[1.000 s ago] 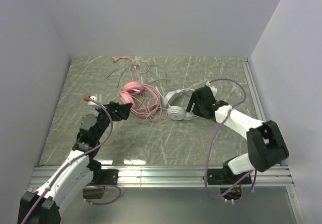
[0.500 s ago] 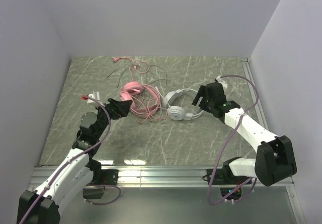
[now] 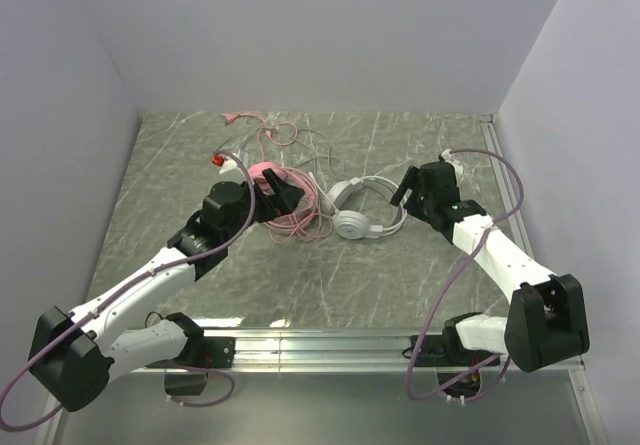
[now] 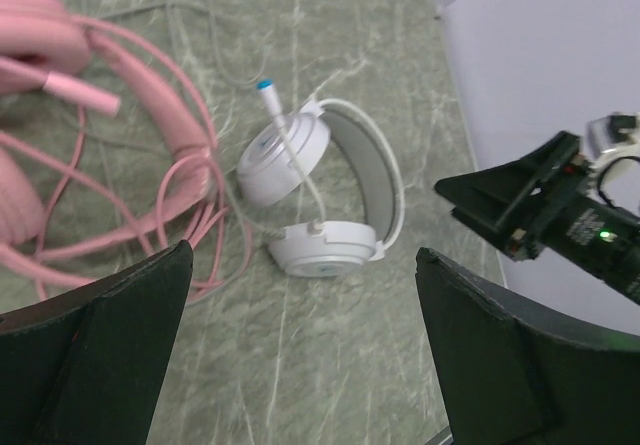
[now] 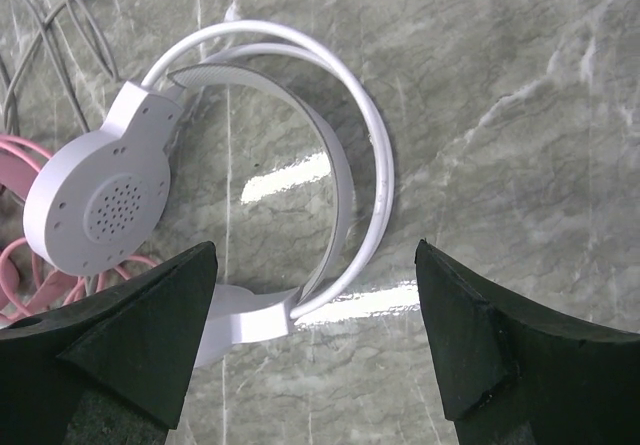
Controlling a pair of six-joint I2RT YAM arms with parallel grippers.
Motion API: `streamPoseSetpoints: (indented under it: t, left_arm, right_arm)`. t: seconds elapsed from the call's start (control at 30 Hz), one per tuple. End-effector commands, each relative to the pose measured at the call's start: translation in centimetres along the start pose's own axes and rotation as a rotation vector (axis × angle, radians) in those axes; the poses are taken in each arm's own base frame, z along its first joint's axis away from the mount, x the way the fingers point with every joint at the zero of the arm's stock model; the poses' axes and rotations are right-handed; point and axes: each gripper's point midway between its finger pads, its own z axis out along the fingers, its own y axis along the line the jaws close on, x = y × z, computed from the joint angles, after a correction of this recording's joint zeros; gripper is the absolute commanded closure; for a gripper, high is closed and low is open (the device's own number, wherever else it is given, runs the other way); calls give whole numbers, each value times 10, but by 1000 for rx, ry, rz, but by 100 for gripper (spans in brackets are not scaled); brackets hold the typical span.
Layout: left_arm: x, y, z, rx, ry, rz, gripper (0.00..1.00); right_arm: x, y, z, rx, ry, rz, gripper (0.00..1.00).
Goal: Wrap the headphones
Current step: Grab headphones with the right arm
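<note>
The white-grey headphones (image 3: 357,215) lie flat on the marble table, round cups toward the pink set and headband arching right. The pink headphones (image 3: 262,177) lie just left of them in a tangle of pink cord (image 3: 298,223). My left gripper (image 3: 285,197) hovers open over the pink set's right side, and its wrist view shows the white-grey headphones (image 4: 318,197) ahead and pink cord (image 4: 190,180) to the left. My right gripper (image 3: 404,187) is open just right of the white headband (image 5: 372,180), holding nothing. Its wrist view shows one perforated cup (image 5: 98,203).
Thin grey cord (image 3: 318,151) and a pink plug end (image 3: 232,117) trail toward the back wall. A metal rail (image 3: 330,345) runs along the near edge. Walls close in the left, back and right sides.
My left arm has swung forward and to the right, from the table's left side to over the pink headphones. My right gripper has drawn back to the right, off the white headband.
</note>
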Motion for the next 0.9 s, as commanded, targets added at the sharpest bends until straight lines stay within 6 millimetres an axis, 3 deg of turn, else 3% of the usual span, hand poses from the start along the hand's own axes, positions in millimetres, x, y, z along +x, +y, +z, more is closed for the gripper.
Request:
streamPoseSetpoints:
  t: [0.0, 0.3, 0.4, 0.43, 0.5, 0.6, 0.7, 0.73, 0.8, 0.87]
  left_arm:
    - [-6, 0, -2, -64, 11, -55, 1]
    - [-1, -37, -11, -50, 26, -166, 1]
    - [-13, -18, -12, -164, -45, -217, 1]
    - [-11, 8, -19, -289, -62, -218, 1]
    - [-13, 26, -24, -372, -94, -286, 1]
    - [-22, 7, -23, -270, -106, -270, 2]
    - [-18, 2, -20, -292, -81, -369, 5]
    - [-8, 5, -14, -331, -50, -386, 6]
    - [1, -9, -11, -363, -13, -435, 9]
    - [23, -13, 1, -439, 23, -475, 10]
  right_arm:
    - [-14, 1, -4, -16, -44, 4, 12]
    - [-22, -1, -4, -9, -67, 17, 12]
    - [-24, -2, -6, -10, -79, 18, 12]
    - [-24, -3, -5, -8, -80, 21, 12]
    - [-24, -2, -7, -16, -85, 21, 12]
    - [-25, -3, -7, -18, -89, 24, 12]
    - [-25, -2, -6, -18, -84, 23, 12]
    - [-25, -1, -5, -22, -83, 29, 12]
    - [-25, 0, -5, -24, -81, 29, 12]
    - [-24, 0, -4, -27, -79, 33, 13]
